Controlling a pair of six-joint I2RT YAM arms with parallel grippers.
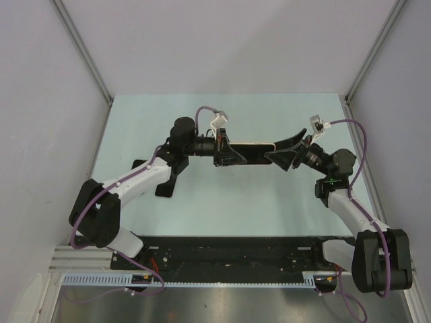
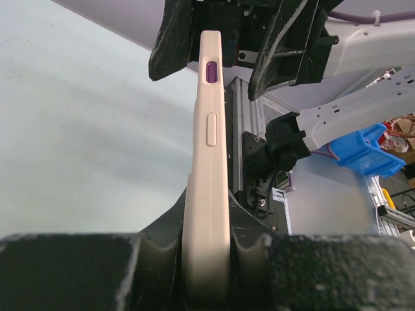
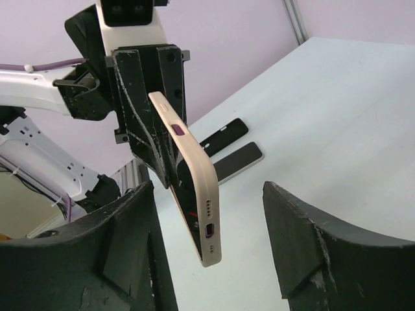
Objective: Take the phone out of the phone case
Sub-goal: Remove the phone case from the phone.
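Observation:
The phone sits inside a beige phone case (image 1: pixel 250 143), held edge-up in the air over the middle of the table. Its dark screen (image 1: pixel 248 155) faces the arms' bases. Purple shows through the case's side button (image 2: pixel 211 72) and bottom port (image 3: pixel 209 230). My left gripper (image 1: pixel 225 149) is shut on one end of the case (image 2: pixel 207 214), which fills the gap between its fingers. My right gripper (image 1: pixel 286 153) is open at the other end. Its two fingers (image 3: pixel 126 249) stand wide on either side of the case's bottom end (image 3: pixel 194 188) without touching it.
On the pale table (image 1: pixel 222 202), under the left arm, lie a flat dark slab with a light edge (image 3: pixel 238 162) and a black piece (image 3: pixel 224 136) beside it. Grey walls (image 1: pixel 40 101) enclose the table on three sides. A blue bin (image 2: pixel 366 149) stands beyond the table.

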